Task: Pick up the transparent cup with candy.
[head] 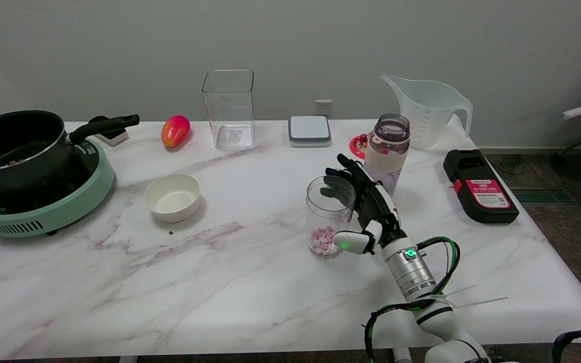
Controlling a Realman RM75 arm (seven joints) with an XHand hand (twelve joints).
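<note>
The fingers (pixel 340 179) of the right hand (pixel 366 201) are seen spread and curved around the far right side of the transparent cup (pixel 329 214), with the thumb lying low by the cup's base on the near right; whether contact is made cannot be told, and no closed grasp is shown, so the hand is judged open with nothing held. The cup is found standing on the marble table (pixel 250 282), near its middle, just in front of the bottle (pixel 387 146) (which stands close behind the hand). Pink and white candy (pixel 324 241) is heaped at the cup's bottom.

For the step in hand, the closing of the grasp, the fingers and thumb are best brought in on opposite sides of the wall at mid-height, evenly, so that the light cup is not pushed sideways or tipped. The bottle behind should be kept clear of the knuckles.

The cup's long axis is held vertical, its open mouth pointing straight up; it should be lifted upright so that no candy is spilled.
</note>
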